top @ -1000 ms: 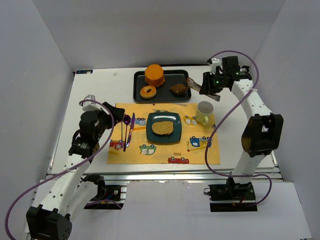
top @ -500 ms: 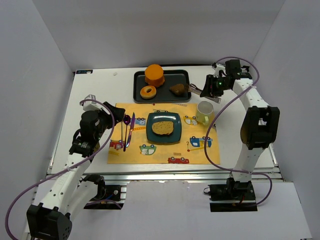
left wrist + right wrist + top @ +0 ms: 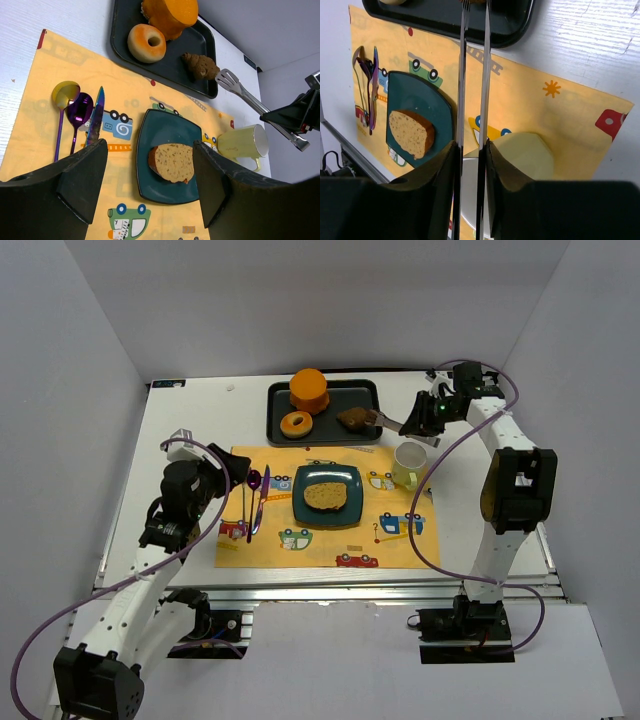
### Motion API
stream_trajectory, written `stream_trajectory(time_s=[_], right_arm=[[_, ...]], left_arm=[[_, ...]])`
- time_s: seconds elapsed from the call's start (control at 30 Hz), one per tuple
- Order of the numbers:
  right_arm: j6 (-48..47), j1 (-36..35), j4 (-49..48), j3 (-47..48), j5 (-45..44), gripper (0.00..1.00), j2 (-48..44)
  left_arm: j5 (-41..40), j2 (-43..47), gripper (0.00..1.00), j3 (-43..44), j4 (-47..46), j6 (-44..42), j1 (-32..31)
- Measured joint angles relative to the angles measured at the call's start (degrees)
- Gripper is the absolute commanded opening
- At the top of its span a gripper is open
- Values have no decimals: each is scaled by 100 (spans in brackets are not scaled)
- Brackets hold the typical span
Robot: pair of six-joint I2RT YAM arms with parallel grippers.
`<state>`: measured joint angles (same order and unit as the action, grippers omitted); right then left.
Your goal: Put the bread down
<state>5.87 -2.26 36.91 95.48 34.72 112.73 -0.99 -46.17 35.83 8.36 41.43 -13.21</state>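
The bread (image 3: 325, 496) lies flat on a teal square plate (image 3: 301, 512) in the middle of the yellow placemat, speckled face up. My right gripper (image 3: 430, 415) is at the back right, shut on a pair of metal tongs (image 3: 392, 423). The tongs' tips reach the brown pastry (image 3: 352, 419) on the tray. In the right wrist view the tongs (image 3: 474, 75) run straight out between the jaws (image 3: 471, 147), with the bread (image 3: 411, 133) off to the left. My left gripper (image 3: 149, 147) hangs open over the mat's left side, with the bread (image 3: 173, 162) showing between its fingers, apart from them.
A dark tray (image 3: 275, 412) at the back holds an orange block (image 3: 309, 390), a donut (image 3: 296, 425) and the brown pastry. A pale yellow mug (image 3: 408, 465) stands right of the plate. Two spoons and a knife (image 3: 256, 495) lie left of the plate.
The right gripper has squeezed the tongs narrower and swung their tips left and down onto the tray's brown pastry. The left arm and the bread have not moved.
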Motion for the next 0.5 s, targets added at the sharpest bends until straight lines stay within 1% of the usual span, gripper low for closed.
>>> stream_trajectory(time_s=[0.03,0.13,0.33,0.5], right_arm=[[11,7,-17,0,4,12,0],[7,33,-94,0,15,5,0],[-133,116,-116,-114,280,0,-203],[-584,166,-70,-739,870,0,-1167]], left_arm=[[0,-15,78,0,0,0,0],[0,-50,78,0,2,0,0],[0,-52,78,0,17,-2,0],[0,-52,78,0,17,-2,0]])
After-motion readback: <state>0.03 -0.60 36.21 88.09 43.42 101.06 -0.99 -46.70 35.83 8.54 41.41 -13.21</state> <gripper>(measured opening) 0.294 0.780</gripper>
